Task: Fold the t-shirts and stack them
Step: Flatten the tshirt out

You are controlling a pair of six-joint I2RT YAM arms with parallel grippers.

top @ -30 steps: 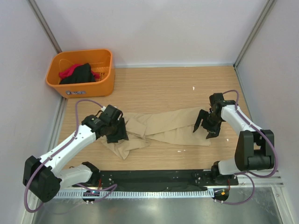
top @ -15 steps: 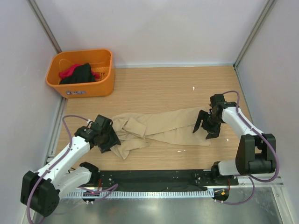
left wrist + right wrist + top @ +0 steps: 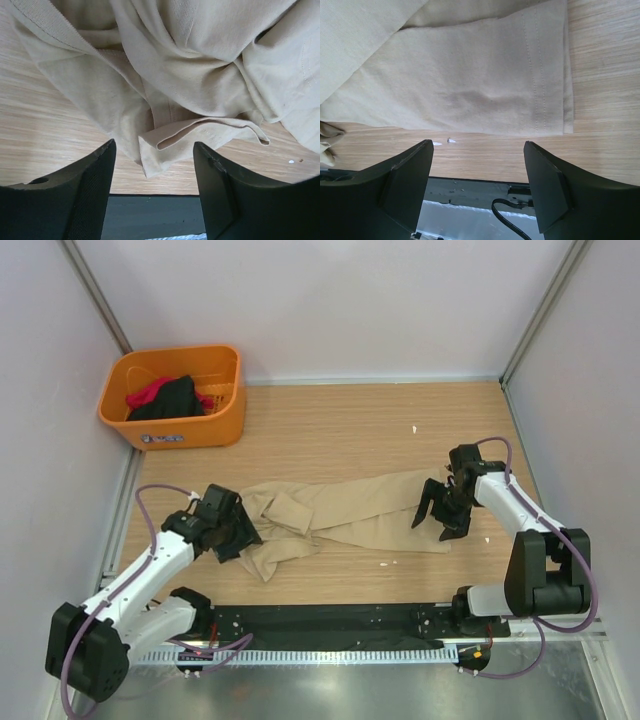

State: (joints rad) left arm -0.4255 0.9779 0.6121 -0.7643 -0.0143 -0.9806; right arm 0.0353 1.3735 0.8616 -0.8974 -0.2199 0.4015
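Observation:
A tan t-shirt (image 3: 340, 508) lies crumpled and stretched lengthwise across the middle of the table. My left gripper (image 3: 243, 544) is open at its bunched left end. In the left wrist view a folded corner of the tan cloth (image 3: 165, 142) sits on the wood just ahead of the open gripper (image 3: 154, 150), with nothing held. My right gripper (image 3: 433, 525) hangs open over the shirt's right end. Its wrist view shows the stitched hem (image 3: 540, 75) beyond the empty gripper (image 3: 477, 145). A black shirt (image 3: 172, 398) and a red shirt (image 3: 148, 392) lie in the basket.
The orange plastic basket (image 3: 190, 428) stands at the back left against the wall. Grey walls close in the table on three sides. A black rail (image 3: 330, 622) runs along the near edge by the arm bases. Small white specks (image 3: 415, 428) lie on the wood.
My left arm has drawn back leftward and toward the near edge, now at the shirt's left tip, and the cloth there is still bunched. The right arm has stayed put.

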